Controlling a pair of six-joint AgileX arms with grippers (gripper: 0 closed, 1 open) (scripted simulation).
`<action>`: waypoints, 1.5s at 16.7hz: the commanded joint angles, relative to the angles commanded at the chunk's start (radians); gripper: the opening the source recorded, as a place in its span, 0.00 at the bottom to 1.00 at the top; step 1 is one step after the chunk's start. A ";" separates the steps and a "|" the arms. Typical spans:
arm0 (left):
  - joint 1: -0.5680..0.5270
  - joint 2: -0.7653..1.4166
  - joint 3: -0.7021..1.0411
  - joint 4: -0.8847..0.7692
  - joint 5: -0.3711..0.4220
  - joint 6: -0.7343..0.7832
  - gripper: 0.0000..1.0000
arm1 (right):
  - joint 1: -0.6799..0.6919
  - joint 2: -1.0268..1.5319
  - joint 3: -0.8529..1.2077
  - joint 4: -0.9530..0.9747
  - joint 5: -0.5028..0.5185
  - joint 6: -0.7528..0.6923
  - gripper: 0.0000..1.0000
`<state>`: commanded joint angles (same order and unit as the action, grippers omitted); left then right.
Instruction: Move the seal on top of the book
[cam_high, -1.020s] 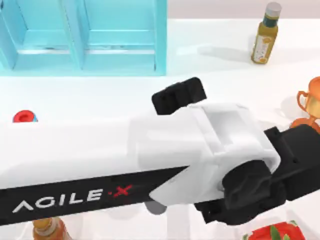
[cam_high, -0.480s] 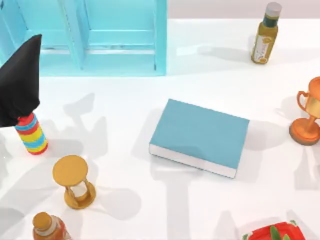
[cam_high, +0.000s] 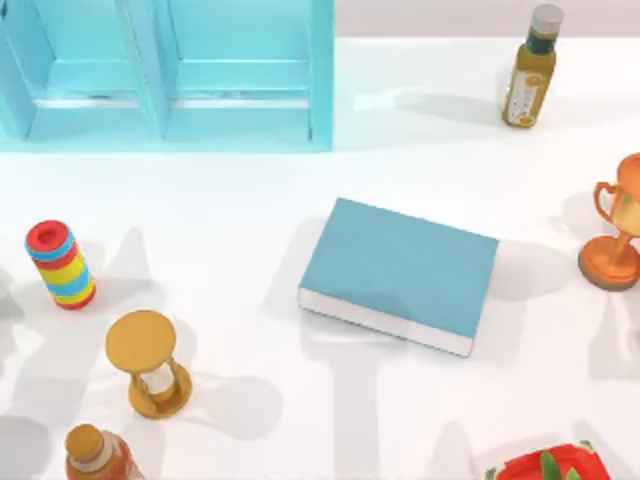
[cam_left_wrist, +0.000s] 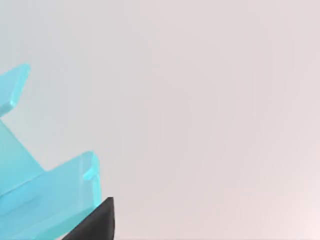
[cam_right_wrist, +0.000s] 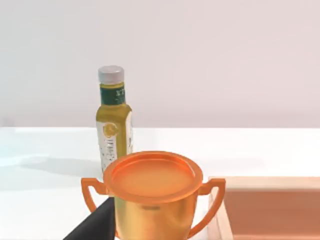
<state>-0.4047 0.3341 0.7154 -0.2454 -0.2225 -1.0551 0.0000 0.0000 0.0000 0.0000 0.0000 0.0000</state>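
At the top view's far left, a striped cylinder (cam_high: 61, 265) and hourglass (cam_high: 148, 362) stand on the counter (cam_high: 250, 220); at lower left a bottle (cam_high: 95, 455) is cut off. The book (cam_high: 400, 272) lies centre, bare-topped; the trophy (cam_high: 620, 225) is clipped at right. Both arms' fingers: cannot tell.

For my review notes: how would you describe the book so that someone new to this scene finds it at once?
Start at the turquoise shelf unit at the table's back left. In front of its right end, near the table's middle, the book lies flat and slightly askew. It alone is a flat slab: plain teal-blue cover, white page edges, with nothing on it.
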 joint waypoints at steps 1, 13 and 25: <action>0.040 -0.043 -0.052 0.028 0.018 0.138 1.00 | 0.000 0.000 0.000 0.000 0.000 0.000 1.00; 0.395 -0.334 -0.700 0.244 0.220 1.040 1.00 | 0.000 0.000 0.000 0.000 0.000 0.000 1.00; 0.405 -0.334 -0.715 0.245 0.223 1.055 1.00 | -0.043 0.158 0.152 -0.133 -0.002 -0.041 1.00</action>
<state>0.0000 -0.0001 0.0000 -0.0001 0.0000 0.0000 -0.0429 0.1582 0.1515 -0.1331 -0.0018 -0.0405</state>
